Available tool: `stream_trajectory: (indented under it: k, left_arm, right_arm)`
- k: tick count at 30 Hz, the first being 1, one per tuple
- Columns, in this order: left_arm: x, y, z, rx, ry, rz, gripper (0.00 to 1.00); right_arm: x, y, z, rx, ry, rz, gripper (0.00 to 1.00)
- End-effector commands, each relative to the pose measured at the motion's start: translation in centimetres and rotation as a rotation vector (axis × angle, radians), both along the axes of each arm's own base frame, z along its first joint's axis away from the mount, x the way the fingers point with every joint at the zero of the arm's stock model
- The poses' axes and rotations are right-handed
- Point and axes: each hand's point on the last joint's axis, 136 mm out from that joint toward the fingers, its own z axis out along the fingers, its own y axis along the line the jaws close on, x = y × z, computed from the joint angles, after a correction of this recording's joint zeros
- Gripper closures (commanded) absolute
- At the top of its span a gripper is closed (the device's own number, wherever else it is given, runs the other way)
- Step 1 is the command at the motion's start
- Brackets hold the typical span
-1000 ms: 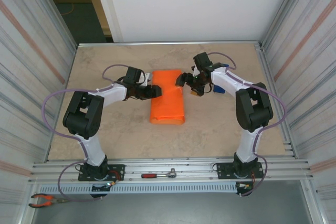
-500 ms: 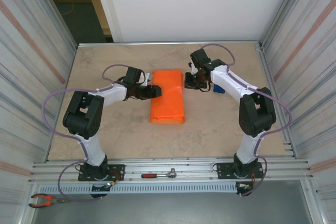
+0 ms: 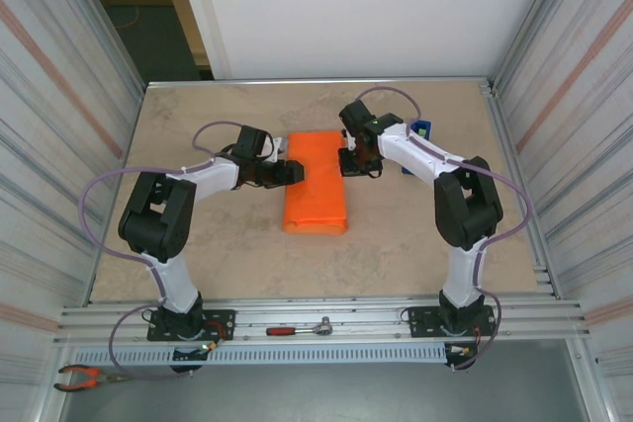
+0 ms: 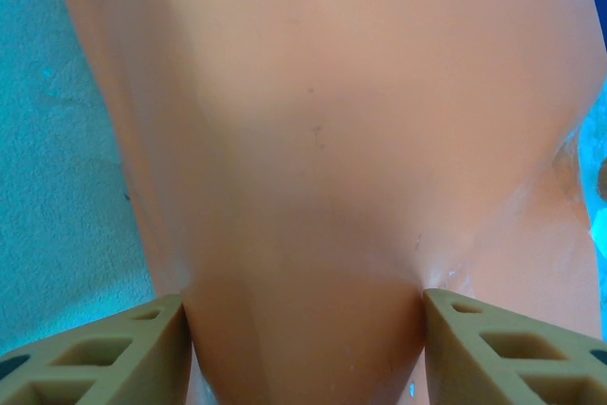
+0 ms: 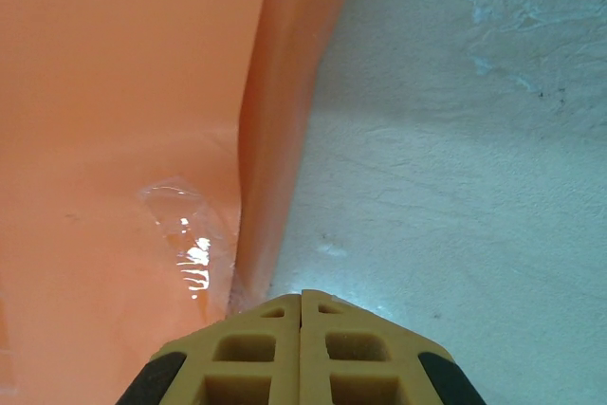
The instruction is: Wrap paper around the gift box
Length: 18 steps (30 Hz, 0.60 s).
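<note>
One blue dispenser (image 3: 420, 131) nearby; left jaws pinching paper (image 3: 316, 197), right jaws pressed together.

Paper (image 5: 114, 92): orange, left, side fold upright. Tape (image 5: 185, 225): clear, on paper. Bench (image 5: 455, 158): right. Pincer (image 5: 302, 305): fingers pressed together.

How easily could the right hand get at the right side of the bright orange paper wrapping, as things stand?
Probably yes: the shut right hand sits right beside the bright orange paper wrapping, with nothing between them. The left hand grips the opposite side.
</note>
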Motion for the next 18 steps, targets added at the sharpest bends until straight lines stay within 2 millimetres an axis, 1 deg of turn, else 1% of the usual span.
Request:
stream_trajectory:
  k: [1, 7, 10, 14, 16, 18]
  left_arm:
    - [-4.4, 2.3, -6.7, 0.183, 0.203, -0.003, 0.41]
    - [-4.5, 2.3, -6.8, 0.183, 0.206, -0.003, 0.41]
    - [-4.5, 2.4, -6.8, 0.185, 0.204, -0.002, 0.41]
    - [-4.5, 2.4, -6.7, 0.184, 0.202, -0.002, 0.41]
    - [-4.5, 2.3, -6.8, 0.182, 0.205, -0.002, 0.41]
    - [-4.5, 2.3, -6.8, 0.182, 0.204, -0.002, 0.41]
  right_arm:
    - [0.2, 0.4, -0.5, -0.031, 0.002, 0.031, 0.98]
    - [-0.1, 1.5, -2.0, -0.007, 0.024, 0.032, 0.99]
    - [-0.3, 2.3, -2.5, 0.058, 0.03, 0.019, 0.99]
    - [-0.9, 3.2, -1.9, 0.251, 0.042, -0.031, 0.99]
    - [-0.9, 3.1, -1.4, 0.394, 0.071, -0.085, 0.99]
    - [-0.5, 2.9, -0.3, 0.593, 0.098, -0.152, 0.98]
